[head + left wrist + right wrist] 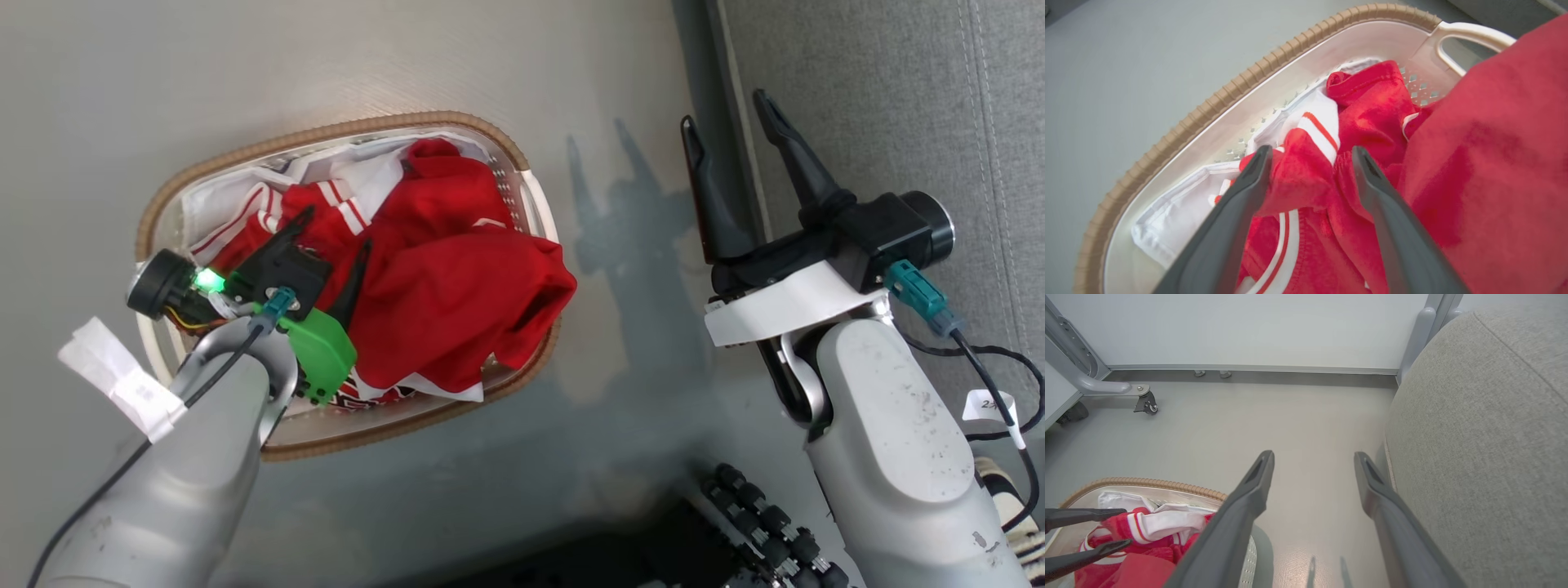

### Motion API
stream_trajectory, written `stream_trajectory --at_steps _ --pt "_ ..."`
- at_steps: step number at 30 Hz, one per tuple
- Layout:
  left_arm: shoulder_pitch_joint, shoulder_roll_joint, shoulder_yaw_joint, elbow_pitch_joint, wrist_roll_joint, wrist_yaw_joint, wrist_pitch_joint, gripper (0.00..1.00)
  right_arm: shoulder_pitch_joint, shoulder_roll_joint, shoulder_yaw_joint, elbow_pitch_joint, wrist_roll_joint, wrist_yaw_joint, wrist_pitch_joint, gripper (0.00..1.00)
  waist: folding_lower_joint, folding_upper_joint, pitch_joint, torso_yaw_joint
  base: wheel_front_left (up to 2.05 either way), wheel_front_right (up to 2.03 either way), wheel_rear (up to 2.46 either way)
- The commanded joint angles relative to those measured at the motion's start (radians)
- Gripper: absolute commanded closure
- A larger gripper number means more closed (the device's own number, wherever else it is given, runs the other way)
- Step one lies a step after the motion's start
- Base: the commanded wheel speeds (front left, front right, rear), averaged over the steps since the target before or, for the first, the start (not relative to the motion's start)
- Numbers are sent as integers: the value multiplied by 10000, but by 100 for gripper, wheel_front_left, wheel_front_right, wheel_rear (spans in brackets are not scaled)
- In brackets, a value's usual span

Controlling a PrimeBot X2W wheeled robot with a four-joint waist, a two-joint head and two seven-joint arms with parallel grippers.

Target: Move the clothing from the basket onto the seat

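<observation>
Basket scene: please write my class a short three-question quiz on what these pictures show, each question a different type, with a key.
1. True or false: the red clothing lies inside the basket.
2. The left end effector is: A) shut on cloth; B) open, astride a fold of the clothing; C) shut and empty.
3. Fill the gap: the right end effector is open and empty above the floor, next to the grey ____.

Key: 1 true; 2 B; 3 seat.
</observation>
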Motion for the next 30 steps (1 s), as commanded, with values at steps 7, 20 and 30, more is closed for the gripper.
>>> stream_trajectory --at_steps 7,20,30 --pt "-1075 214 -576 1158 -394 -20 -34 0 -171 -30 286 83 33 -3 -48 0 -1 -1 385 -257 0 0 0" --pt "-2372 -132 -1662 3936 -981 -21 454 0 -188 -26 562 1 273 -3 -50 0 -1 -1 709 -511 0 0 0" --pt "-2266 -239 -2038 4337 -1687 -21 701 100 -235 -26 679 166 417 -3 -48 0 -1 -1 651 -588 0 0 0"
